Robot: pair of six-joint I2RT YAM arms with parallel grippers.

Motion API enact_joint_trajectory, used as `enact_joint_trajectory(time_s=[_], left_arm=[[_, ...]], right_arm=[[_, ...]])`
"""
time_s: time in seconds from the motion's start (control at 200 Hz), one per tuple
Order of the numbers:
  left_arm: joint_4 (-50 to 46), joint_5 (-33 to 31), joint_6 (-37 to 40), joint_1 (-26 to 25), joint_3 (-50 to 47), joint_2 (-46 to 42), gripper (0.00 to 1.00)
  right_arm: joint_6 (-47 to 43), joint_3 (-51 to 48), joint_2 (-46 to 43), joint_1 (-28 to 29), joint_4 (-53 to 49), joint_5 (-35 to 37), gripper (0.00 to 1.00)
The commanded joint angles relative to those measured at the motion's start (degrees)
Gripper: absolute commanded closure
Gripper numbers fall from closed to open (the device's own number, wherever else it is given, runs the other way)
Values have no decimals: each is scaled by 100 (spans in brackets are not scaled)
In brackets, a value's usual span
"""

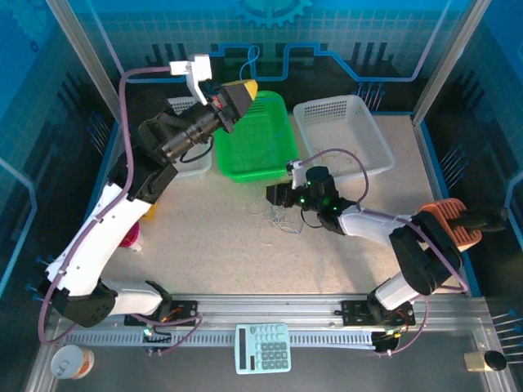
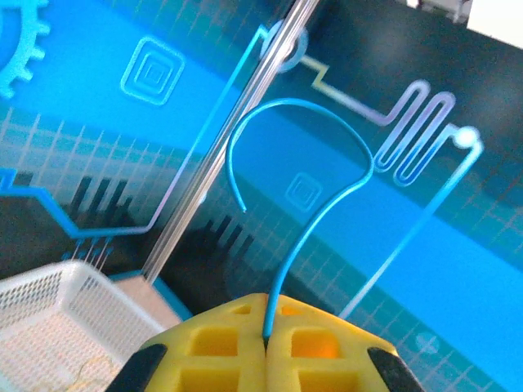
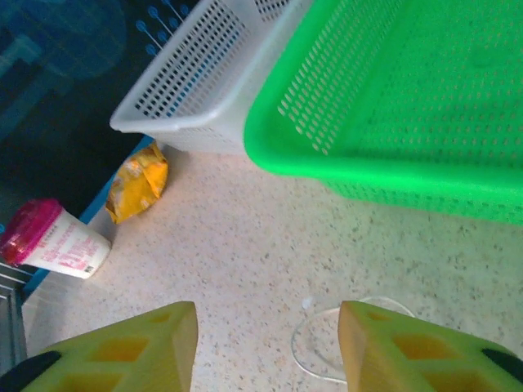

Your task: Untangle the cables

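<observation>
A thin blue-grey wire [image 2: 294,101] is being pinched in the clenched yellow fingers of the left gripper [image 2: 265,335], raised by the green mesh basket [image 1: 253,155], probably to draw it free. The right gripper [image 3: 265,343], fingers spread, is being held low over whitish wire loops [image 3: 304,305] on the speckled tabletop [image 3: 245,245]; their crossings cannot be made out.
</observation>
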Motion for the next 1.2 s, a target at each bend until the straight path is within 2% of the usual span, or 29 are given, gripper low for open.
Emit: enact_joint_trajectory(time_s=[0.0,0.255,0.425,0.545,0.68,0.91,1.195], left_arm=[[155,96,-99,40,229,6,100],[-713,-408,860,128,621,-157,100],[-926,-717,1300,622,397,-376,100],[-898,-996,1434,1058,0,-583,100],[-830,-1128,1307,1749,-456,-706,100],[-555,-801,692,3030,-916,-430,100],[-220,-816,495,3759,-1033,362,100]], right_arm=[[160,-75,242,-19,211,1,51],[204,-253,-67,-9,157,-61,46],[56,-182,-761,-1,-448,-92,35],[-74,-95,-1309,15,-975,-44,31],[-158,-25,-1896,20,-1556,35,29],[-138,31,-2761,36,-2541,246,28],[65,-376,-3814,52,-3339,485,28]])
